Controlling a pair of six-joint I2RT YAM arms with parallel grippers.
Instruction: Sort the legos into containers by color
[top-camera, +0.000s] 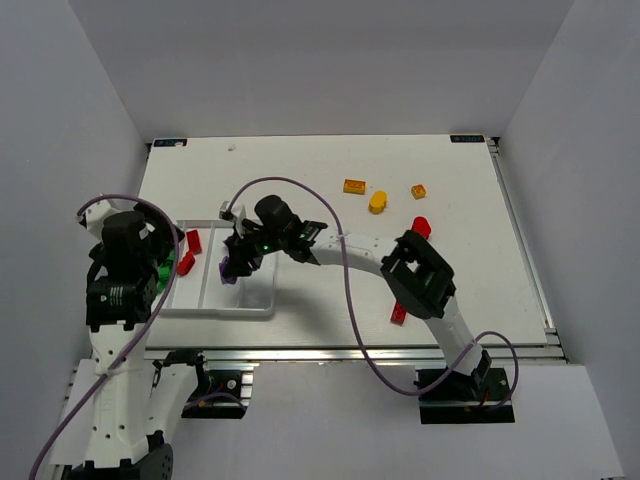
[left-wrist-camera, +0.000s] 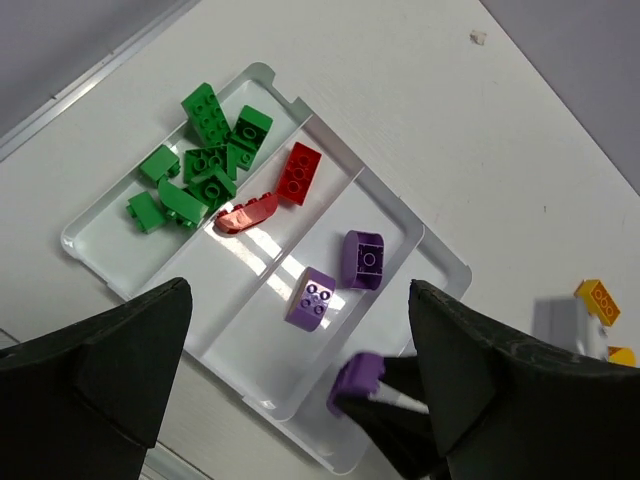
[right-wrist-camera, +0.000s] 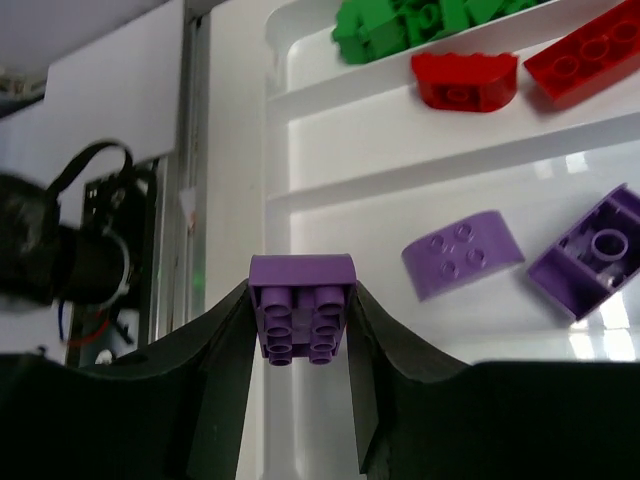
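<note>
The right gripper (right-wrist-camera: 300, 292), closed on a purple brick (right-wrist-camera: 300, 318), hangs at the left end of the purple compartment (right-wrist-camera: 340, 235), which runs rightward in the right wrist view; the left gripper (left-wrist-camera: 300, 290) is open.

White matte surface (top-camera: 300, 170), rectangular, evenly lit from above, with soft shadows only. Plain pale grey walls (top-camera: 300, 60) enclose it at back, left and right. Aluminium rail (top-camera: 350, 353) runs along the near edge, another down the right edge. Small black brackets (top-camera: 466, 138) sit at both far corners.
</note>
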